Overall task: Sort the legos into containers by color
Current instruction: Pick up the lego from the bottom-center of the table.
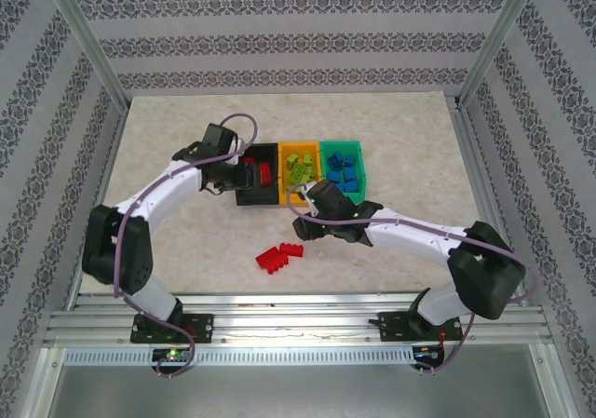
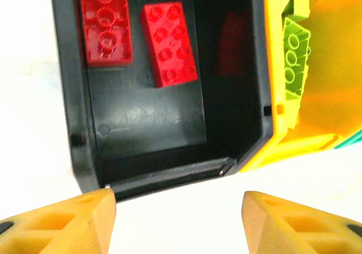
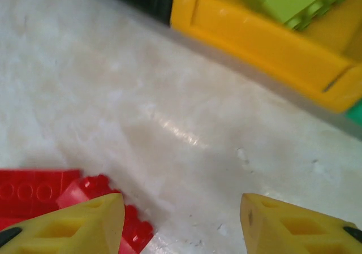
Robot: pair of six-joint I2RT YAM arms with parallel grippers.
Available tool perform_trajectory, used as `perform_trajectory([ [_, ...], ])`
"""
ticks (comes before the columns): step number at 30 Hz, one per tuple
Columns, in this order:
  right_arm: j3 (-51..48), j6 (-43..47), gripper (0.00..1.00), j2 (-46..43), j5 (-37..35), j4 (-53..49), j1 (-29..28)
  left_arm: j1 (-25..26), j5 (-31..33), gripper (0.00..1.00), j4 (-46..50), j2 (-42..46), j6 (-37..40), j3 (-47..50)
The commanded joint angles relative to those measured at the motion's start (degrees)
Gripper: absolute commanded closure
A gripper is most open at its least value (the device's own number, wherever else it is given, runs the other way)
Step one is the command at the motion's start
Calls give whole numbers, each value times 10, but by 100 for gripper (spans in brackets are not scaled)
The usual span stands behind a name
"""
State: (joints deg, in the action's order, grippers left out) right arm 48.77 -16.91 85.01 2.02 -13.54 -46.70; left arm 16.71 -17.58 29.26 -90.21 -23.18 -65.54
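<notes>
Left claw (image 2: 180,209) spread, empty, near black bin (image 2: 68,95) with two red legos (image 2: 169,44). Right claw (image 3: 181,214) spread, empty; loose reds (image 3: 34,192) lower left. Limes (image 1: 298,167) in orange bin (image 1: 300,144), blues (image 1: 346,171) in green bin (image 1: 342,142).

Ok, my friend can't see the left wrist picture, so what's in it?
A black bin holds two red bricks lying flat, one studs up, one underside up. Beside it is an orange bin with lime green bricks inside. At the bottom edge, the left gripper hangs open over the pale table, holding nothing.

left hand (image 2: 178,197) spread, right hand (image 3: 181,200) spread
</notes>
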Motion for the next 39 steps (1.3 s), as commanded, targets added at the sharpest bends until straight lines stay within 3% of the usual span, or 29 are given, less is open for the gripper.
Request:
perform_trajectory([
  [1, 21, 40, 42, 22, 43, -32, -8, -4, -39, 39, -81, 43, -18, 54],
  [3, 21, 47, 41, 32, 52, -29, -12, -4, -65, 35, -95, 64, -19, 90],
  [13, 54, 79, 37, 90, 112, -37, -15, -4, -79, 34, -124, 134, -63, 211],
  [20, 58, 87, 36, 105, 162, -35, -24, -4, -65, 34, -118, 151, -64, 228],
  [28, 71, 100, 37, 156, 138, -55, -37, -4, -72, 34, -125, 143, -68, 229],
  [31, 75, 101, 44, 176, 120, -63, -41, -4, -70, 34, -125, 146, -70, 231],
  [35, 73, 94, 64, 176, 120, -54, -41, -4, -68, 34, -122, 152, -72, 236],
  [39, 73, 90, 71, 162, 116, -44, -40, -4, -67, 34, -125, 156, -79, 243],
])
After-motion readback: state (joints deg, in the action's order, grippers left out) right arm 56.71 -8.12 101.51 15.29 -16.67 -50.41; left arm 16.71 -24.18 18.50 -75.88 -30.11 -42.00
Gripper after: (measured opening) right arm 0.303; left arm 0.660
